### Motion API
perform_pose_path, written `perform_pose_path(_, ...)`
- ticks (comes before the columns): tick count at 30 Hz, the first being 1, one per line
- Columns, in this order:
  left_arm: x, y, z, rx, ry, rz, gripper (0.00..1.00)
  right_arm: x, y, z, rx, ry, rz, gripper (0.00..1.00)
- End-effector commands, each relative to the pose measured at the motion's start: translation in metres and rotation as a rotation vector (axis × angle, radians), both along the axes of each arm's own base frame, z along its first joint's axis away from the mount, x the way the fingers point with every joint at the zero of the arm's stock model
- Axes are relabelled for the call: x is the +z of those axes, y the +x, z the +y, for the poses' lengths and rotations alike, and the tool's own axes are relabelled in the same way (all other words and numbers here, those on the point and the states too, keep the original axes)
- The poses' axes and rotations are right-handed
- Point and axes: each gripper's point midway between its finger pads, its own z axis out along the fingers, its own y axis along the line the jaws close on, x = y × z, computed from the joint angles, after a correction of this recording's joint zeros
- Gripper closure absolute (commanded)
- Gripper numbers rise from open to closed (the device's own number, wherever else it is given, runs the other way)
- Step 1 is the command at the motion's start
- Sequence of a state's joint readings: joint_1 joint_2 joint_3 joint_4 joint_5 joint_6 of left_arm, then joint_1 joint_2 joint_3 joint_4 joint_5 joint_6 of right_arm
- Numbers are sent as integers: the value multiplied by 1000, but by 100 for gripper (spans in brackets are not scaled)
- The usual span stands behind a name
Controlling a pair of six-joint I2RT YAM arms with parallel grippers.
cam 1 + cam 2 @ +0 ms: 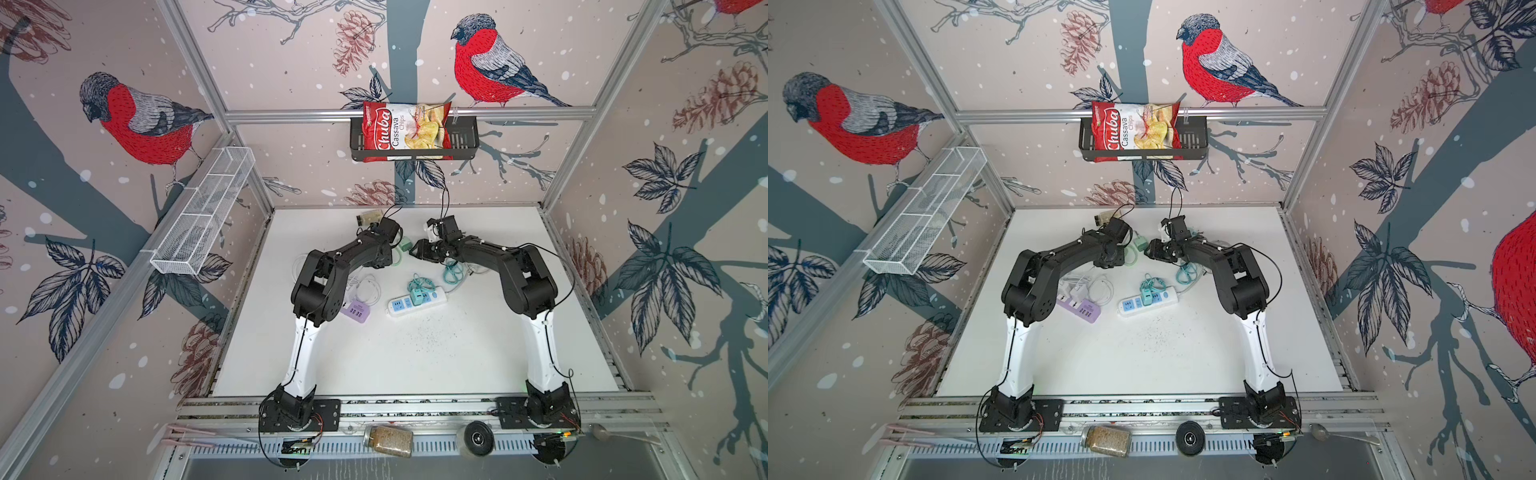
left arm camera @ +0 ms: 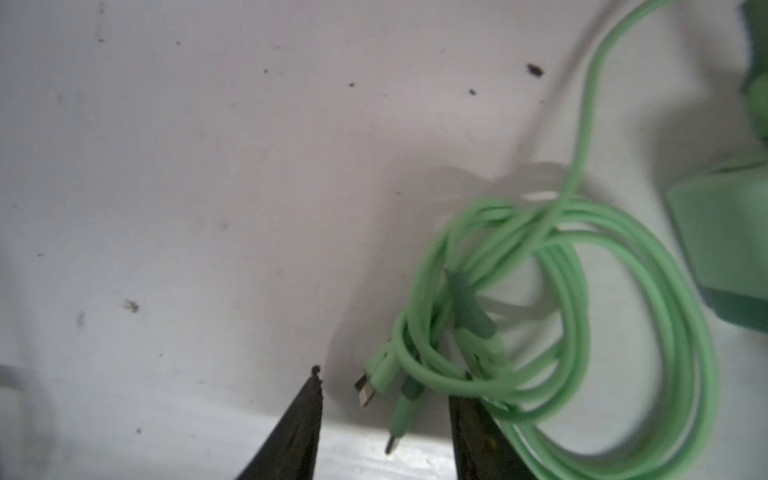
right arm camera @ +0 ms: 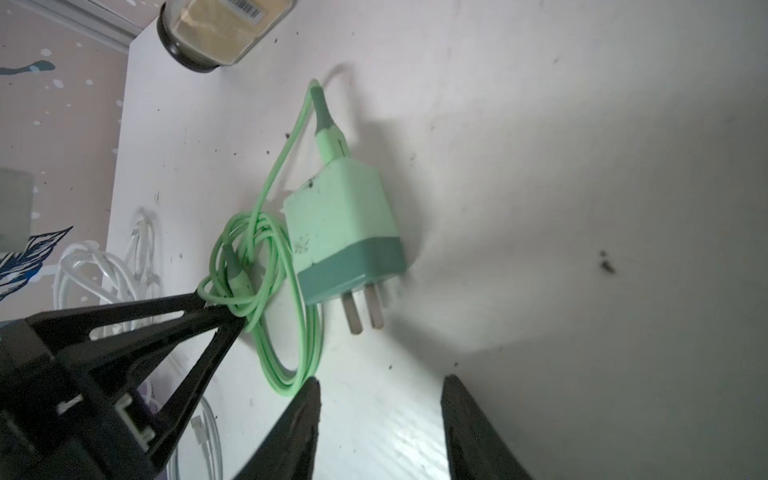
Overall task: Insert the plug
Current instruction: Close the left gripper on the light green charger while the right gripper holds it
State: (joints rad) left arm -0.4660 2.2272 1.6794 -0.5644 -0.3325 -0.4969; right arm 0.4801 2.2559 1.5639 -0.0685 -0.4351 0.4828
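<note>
In both top views I see the green charger plug (image 1: 404, 246) (image 1: 1138, 241) at upper middle, above the white power strip (image 1: 417, 300) (image 1: 1148, 302).

Left wrist view: left gripper (image 2: 385, 386) fingers spread, the green cable (image 2: 561, 291) ends lying between them.

Right wrist view: right gripper (image 3: 381, 382) fingers spread; the plug lies flat at centre frame, prongs toward them.

In both top views the light is even and diffuse, and the table (image 1: 415, 357) is bright white around the green charger (image 1: 405, 246). The frame rails (image 1: 399, 113) bow toward the edges, wide-angle. Left wrist view: soft and smeared, charger and green cable (image 2: 573, 266) blurred. Right wrist view: sharper. A soft shadow lies beside the charger away from the cable, broad grey shade beyond it, and a glare strip past its prongs (image 3: 365, 311).
</note>
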Motion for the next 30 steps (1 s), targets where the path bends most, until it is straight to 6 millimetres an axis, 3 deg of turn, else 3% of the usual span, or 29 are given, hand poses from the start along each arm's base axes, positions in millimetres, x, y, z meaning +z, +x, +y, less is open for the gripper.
perform_pose_path(1, 12, -7, 34, 66, 155, 2, 47, 4, -8, 3, -10, 27, 38, 51)
perform_pose_path(6, 41, -1, 17, 27, 63, -76, 44, 28, 5, -14, -58, 47, -25, 51)
perform_pose_path(10, 54, 0, -3, -32, 6, -115, 42, 30, 28, -25, -55, 29, -58, 51)
perform_pose_path(18, 64, -4, -53, -146, -204, -154, 45, 36, 62, -2, 8, 143, -116, 51)
perform_pose_path(23, 72, -17, -51, -125, -242, -177, 45, 38, 69, 13, 37, 233, -122, 51)
perform_pose_path(30, 61, -27, -36, -82, -215, -162, 45, 31, 62, 25, 67, 258, -92, 52)
